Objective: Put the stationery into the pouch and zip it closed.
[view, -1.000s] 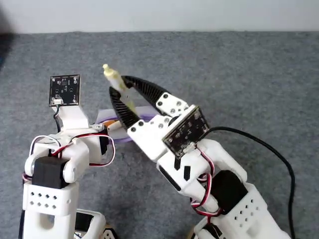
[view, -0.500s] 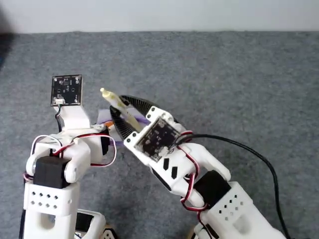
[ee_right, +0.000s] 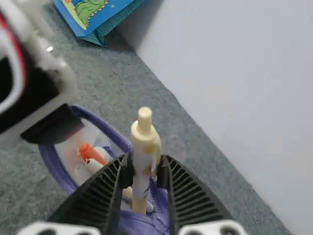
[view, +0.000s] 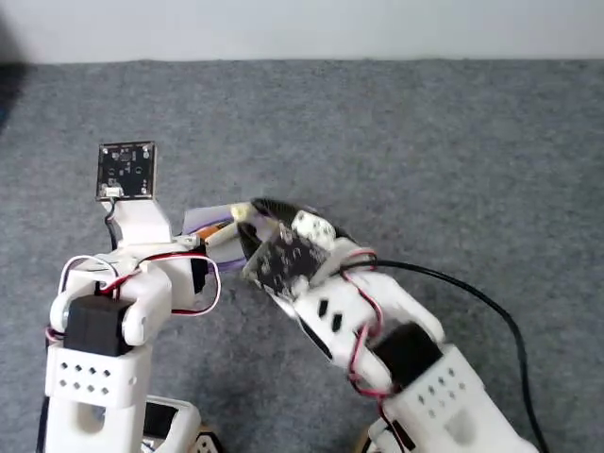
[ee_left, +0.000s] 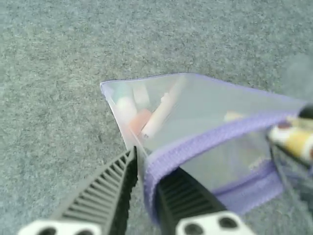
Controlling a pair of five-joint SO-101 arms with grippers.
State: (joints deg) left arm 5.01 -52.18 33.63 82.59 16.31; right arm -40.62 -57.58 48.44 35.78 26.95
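left gripper (ee_left: 145, 169): ribbed black jaws pinching the rim of the pouch (ee_left: 210, 107)
pouch: clear plastic, purple zipper, held up by the left gripper
inside: white and orange sticks (ee_left: 149, 120)
right gripper (ee_right: 144, 165): clamped on a cream pen (ee_right: 145, 142) over the pouch mouth
surface: grey felt

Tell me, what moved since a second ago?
The right gripper, shut on the yellow pen, swung down and lowered the pen's tip to the open mouth of the pouch. The left gripper stayed shut on the pouch's edge, in the same place.
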